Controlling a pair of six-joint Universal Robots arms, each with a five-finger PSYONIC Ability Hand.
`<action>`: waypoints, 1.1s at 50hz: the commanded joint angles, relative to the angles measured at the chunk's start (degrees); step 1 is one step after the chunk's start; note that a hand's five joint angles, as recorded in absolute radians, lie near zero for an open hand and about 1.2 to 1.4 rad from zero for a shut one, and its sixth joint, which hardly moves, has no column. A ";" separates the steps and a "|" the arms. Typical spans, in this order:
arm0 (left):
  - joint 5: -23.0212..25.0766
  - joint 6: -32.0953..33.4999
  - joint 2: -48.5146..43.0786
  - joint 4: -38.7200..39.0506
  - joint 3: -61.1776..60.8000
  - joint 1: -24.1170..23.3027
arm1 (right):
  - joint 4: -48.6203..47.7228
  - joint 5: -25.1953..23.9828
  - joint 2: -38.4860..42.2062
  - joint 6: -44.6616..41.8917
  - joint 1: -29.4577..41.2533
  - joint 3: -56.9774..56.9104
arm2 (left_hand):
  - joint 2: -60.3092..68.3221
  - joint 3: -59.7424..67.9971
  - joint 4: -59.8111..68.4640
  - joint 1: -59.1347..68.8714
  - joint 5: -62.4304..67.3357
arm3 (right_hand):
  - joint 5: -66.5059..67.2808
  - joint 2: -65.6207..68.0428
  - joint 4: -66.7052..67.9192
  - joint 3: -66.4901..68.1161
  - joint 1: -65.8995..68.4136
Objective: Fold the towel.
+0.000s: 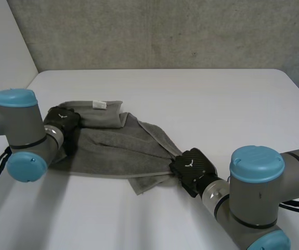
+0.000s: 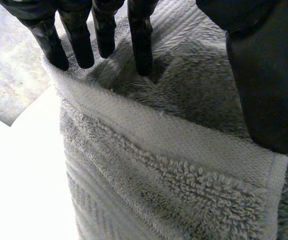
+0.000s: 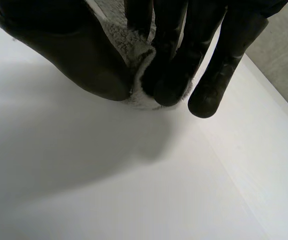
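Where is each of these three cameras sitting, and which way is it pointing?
Head view: between and behind the arms, looking down at the table and grey towel; both arms, the left hand and right hand show.
Left wrist view: on the left wrist, looking along the palm; its fingers and thumb pinch a towel edge.
Right wrist view: on the right wrist; its fingers and thumb pinch a bit of towel.
Shared: all three show the towel.

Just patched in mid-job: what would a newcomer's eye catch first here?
A rumpled grey towel sprawls across the white table, with a white label at its far edge. The left hand grips its left edge, and the right hand pinches its near right corner.
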 commanded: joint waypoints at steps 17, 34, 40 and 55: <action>0.55 -0.06 4.30 -0.42 -0.93 6.56 | 0.64 0.26 -2.55 0.68 -13.64 -3.03 | -1.73 -2.04 -1.95 -1.79 -0.91 | 3.23 4.36 3.34 3.44 5.40; 7.49 -0.32 13.18 -0.59 -9.37 6.65 | 0.64 0.18 -2.91 0.94 -15.76 -2.68 | -0.89 -1.19 -1.11 -0.95 -0.07 | 3.23 4.36 3.34 3.44 5.40; 13.99 0.03 18.26 -0.33 -17.18 7.00 | 0.73 0.18 -2.99 0.94 -15.68 -2.68 | -0.72 -1.03 -0.94 -0.78 0.10 | 3.23 4.36 3.34 3.44 5.40; 15.93 11.53 18.10 6.78 -23.70 11.93 | 0.82 0.09 -2.99 0.94 -16.03 -2.95 | -0.72 -1.03 -0.94 -0.78 0.10 | 3.23 4.36 3.34 3.44 5.40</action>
